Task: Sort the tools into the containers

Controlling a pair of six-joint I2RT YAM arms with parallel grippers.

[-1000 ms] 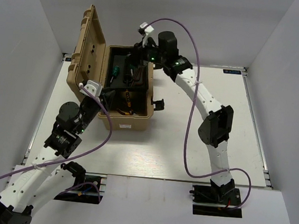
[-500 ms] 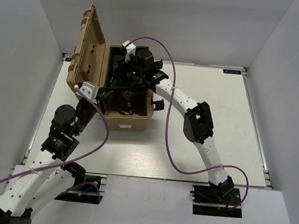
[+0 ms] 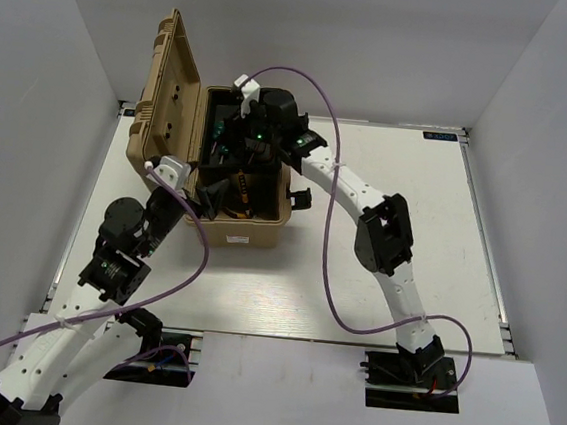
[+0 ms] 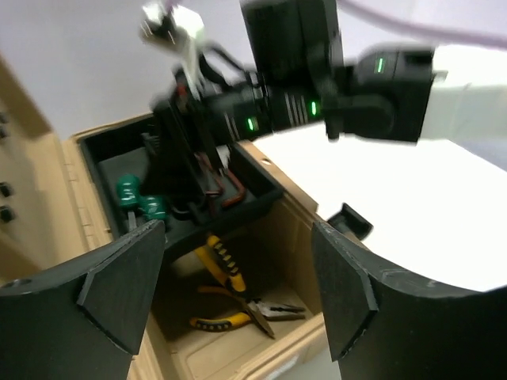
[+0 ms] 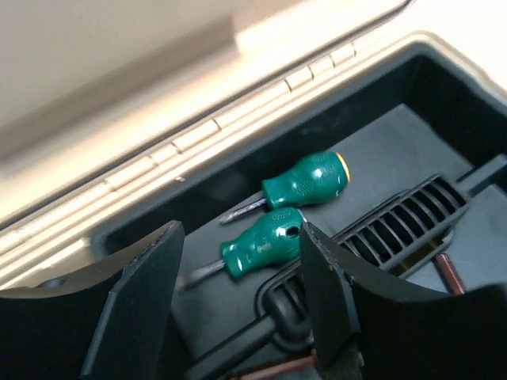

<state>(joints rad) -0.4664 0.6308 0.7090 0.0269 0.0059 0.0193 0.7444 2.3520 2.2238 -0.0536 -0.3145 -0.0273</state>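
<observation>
Right wrist view: right hand (image 5: 238, 233) is hovering, fingers spread, empty, over green screwdrivers (image 5: 307, 180); left hand (image 4: 236, 229) is gaping, empty, above pliers (image 4: 224, 257).

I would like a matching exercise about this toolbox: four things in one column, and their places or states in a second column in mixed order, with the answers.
Things
1. green screwdrivers
2. pliers
3. hex keys
4. lid

Places or states
A. stands open
B. tan bottom of the case, lower than the black tray
C. black tray, compartment on the lid side
D. black tray, compartment away from the lid

Pairs: 1-C, 2-B, 3-D, 4-A
</observation>
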